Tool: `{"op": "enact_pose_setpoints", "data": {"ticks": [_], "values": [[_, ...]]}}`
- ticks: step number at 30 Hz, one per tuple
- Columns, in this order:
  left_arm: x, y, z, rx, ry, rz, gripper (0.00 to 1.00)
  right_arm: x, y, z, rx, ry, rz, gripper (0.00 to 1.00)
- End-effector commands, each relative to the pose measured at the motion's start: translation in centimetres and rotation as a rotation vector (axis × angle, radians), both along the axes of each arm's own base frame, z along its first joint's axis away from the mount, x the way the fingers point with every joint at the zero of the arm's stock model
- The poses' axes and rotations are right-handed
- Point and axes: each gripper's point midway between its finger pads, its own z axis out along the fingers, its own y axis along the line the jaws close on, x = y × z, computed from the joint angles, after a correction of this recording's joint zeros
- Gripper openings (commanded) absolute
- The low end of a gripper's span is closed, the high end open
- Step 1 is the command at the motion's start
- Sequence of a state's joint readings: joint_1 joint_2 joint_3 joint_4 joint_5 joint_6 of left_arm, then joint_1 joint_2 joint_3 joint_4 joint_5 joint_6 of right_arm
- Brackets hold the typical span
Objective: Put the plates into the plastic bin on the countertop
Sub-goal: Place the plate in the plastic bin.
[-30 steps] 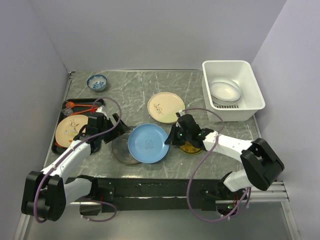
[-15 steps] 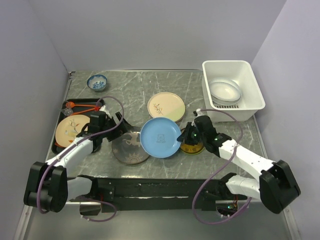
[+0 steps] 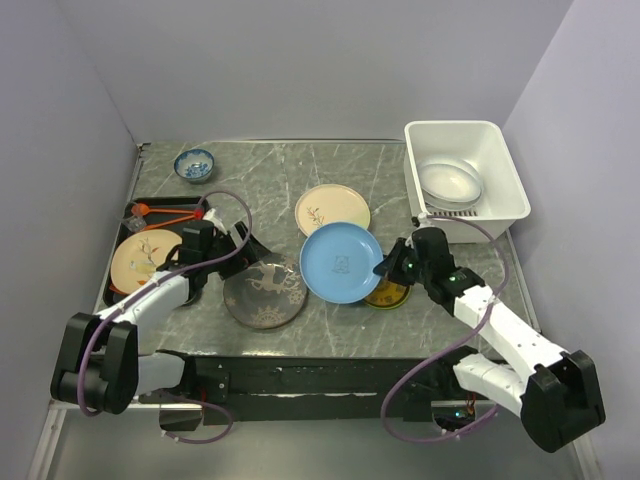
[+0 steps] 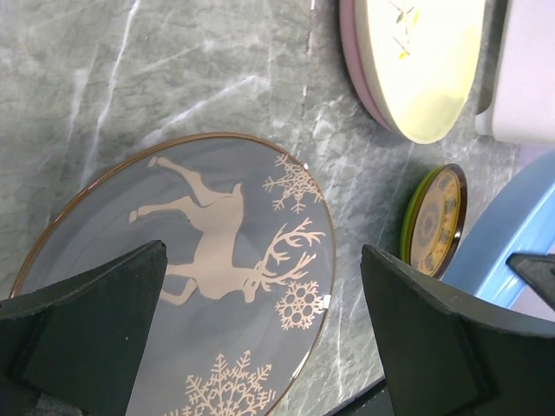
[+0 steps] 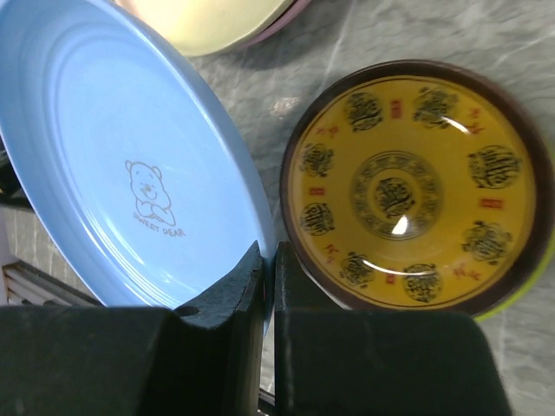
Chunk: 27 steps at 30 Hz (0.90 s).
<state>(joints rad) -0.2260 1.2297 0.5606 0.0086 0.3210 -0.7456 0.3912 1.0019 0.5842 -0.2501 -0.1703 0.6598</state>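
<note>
My right gripper (image 3: 385, 268) is shut on the rim of the blue plate (image 3: 340, 262) and holds it lifted and tilted above the countertop (image 3: 260, 190); the right wrist view shows the plate (image 5: 121, 165) pinched between my fingers (image 5: 251, 286). Below it sits the small yellow-patterned plate (image 5: 408, 195) on a green plate (image 3: 400, 297). My left gripper (image 3: 243, 252) is open over a dark glass plate with a deer print (image 4: 182, 286). A cream leaf-sprig plate (image 3: 332, 209) lies mid-table on a pink one (image 4: 351, 52). The white plastic bin (image 3: 500, 150) at the back right holds a white plate (image 3: 450, 182).
A black tray (image 3: 133, 212) at the left holds a cream leaf-sprig plate (image 3: 142, 258) and red-orange ware (image 3: 165, 217). A small blue-and-white bowl (image 3: 194, 163) stands at the back left. Walls close in on both sides and behind.
My right gripper has carried the blue plate up and to the right, uncovering the dark deer plate. My left gripper has shifted slightly to the right.
</note>
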Motion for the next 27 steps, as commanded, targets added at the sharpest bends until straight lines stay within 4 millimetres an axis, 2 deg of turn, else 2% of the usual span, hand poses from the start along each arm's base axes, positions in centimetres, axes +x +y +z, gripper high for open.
{"op": "enact_pose_setpoints", "data": {"ticks": [1, 18, 22, 23, 27], "values": [[0.5, -0.8, 1.1, -0.022, -0.058, -0.035, 0.99, 1.9, -0.3, 4.1, 0.03, -0.106, -0.002, 0.0], [-0.4, -0.3, 0.9, 0.004, -0.039, -0.02, 0.99, 7.8, -2.7, 9.4, 0.077, -0.194, -0.045, 0.0], [-0.2, 0.0, 1.4, 0.013, -0.062, -0.003, 0.99, 9.1, -3.2, 10.0, 0.078, -0.201, -0.062, 0.0], [-0.6, 0.1, 1.0, 0.019, -0.037, -0.002, 0.99, 9.4, -3.6, 10.4, 0.08, -0.21, -0.073, 0.0], [-0.7, 0.2, 1.2, 0.01, -0.04, 0.008, 0.99, 10.3, -4.1, 10.7, 0.098, -0.218, -0.085, 0.0]]}}
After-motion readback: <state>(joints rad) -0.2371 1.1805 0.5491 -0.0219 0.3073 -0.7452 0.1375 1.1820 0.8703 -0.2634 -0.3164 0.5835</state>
